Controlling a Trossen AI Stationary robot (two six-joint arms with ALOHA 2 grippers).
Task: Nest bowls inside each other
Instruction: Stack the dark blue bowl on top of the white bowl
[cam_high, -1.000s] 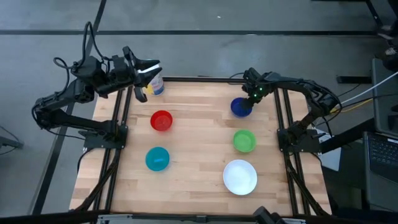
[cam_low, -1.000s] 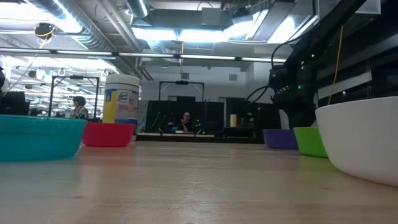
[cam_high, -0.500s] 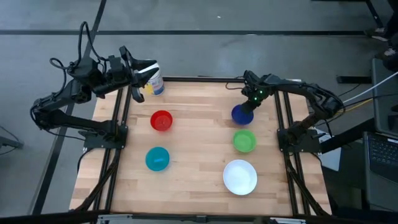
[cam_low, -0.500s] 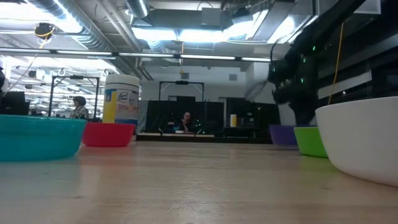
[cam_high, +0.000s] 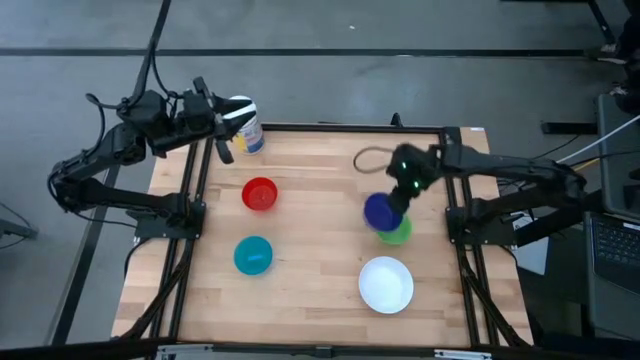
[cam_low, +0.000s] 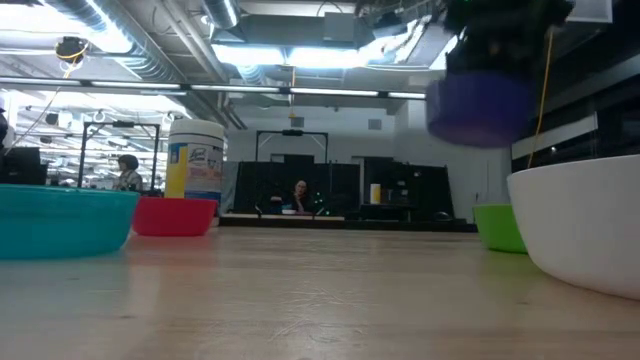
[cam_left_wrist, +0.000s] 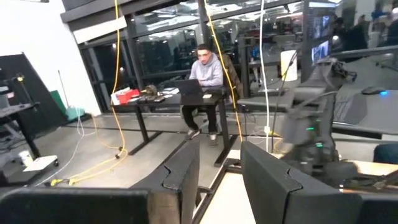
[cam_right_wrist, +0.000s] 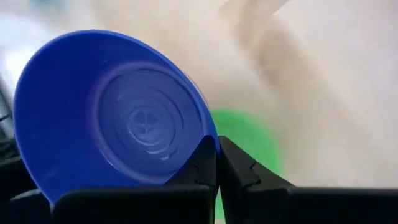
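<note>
Right gripper (cam_high: 396, 204), arm stretched over the table, pinches the blue bowl (cam_high: 381, 211) aloft above the green bowl (cam_high: 397, 233); left gripper (cam_high: 225, 128) waits open by the table's far corner

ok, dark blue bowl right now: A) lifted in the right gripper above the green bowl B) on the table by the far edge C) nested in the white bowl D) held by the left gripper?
A: the right gripper is shut on the rim of the dark blue bowl, which hangs clear of the table over the green bowl.
</note>
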